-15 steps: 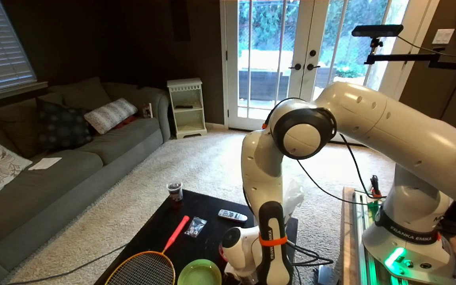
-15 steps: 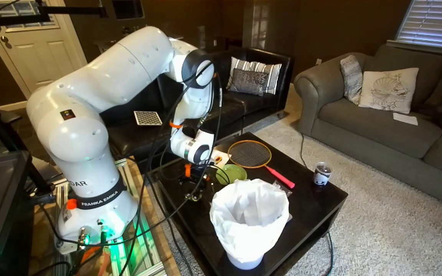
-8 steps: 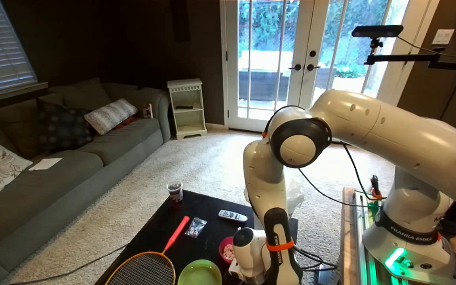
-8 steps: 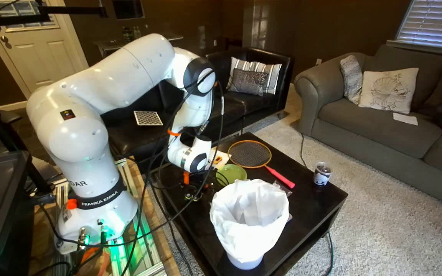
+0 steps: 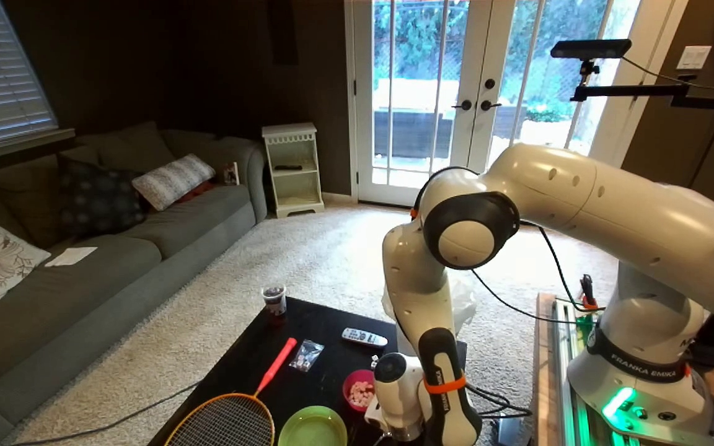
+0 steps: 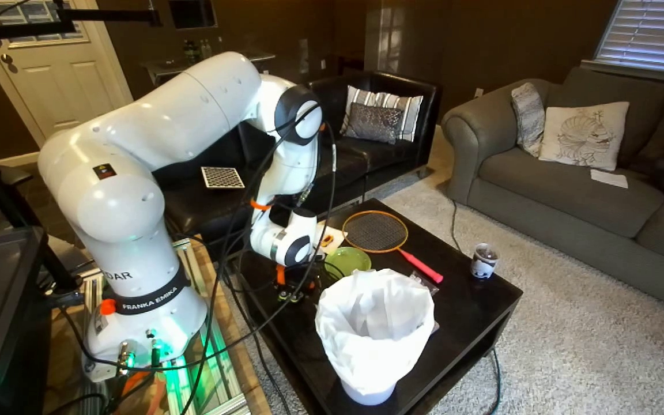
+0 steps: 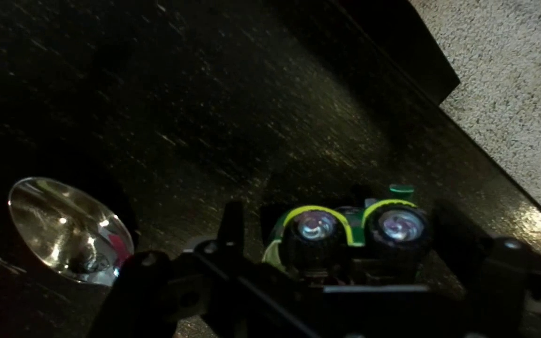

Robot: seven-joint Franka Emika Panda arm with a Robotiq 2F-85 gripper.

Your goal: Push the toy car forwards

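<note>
1. Lowered since a second ago, the arm (image 5: 537, 192) bares more of the pink bowl (image 5: 357, 375) near the toy car (image 7: 356, 229).
2. The gripper (image 7: 341, 223) straddles the car, jaws apart, probably to guide its push without pinching.
3. The dark table (image 7: 181, 108) lies under the car; pale carpet (image 7: 510, 94) begins farther off, the grey sofa (image 5: 109, 266) well apart.

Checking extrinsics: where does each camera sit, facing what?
Wrist view: on wrist, facing down onto toy car; end effector shows.
In an exterior view: high, near racket, facing glass doors; arm, base show.
In an exterior view: high, near bin, facing black couch; arm, base, end effector show.
Both exterior views share arm, racket, table.
</note>
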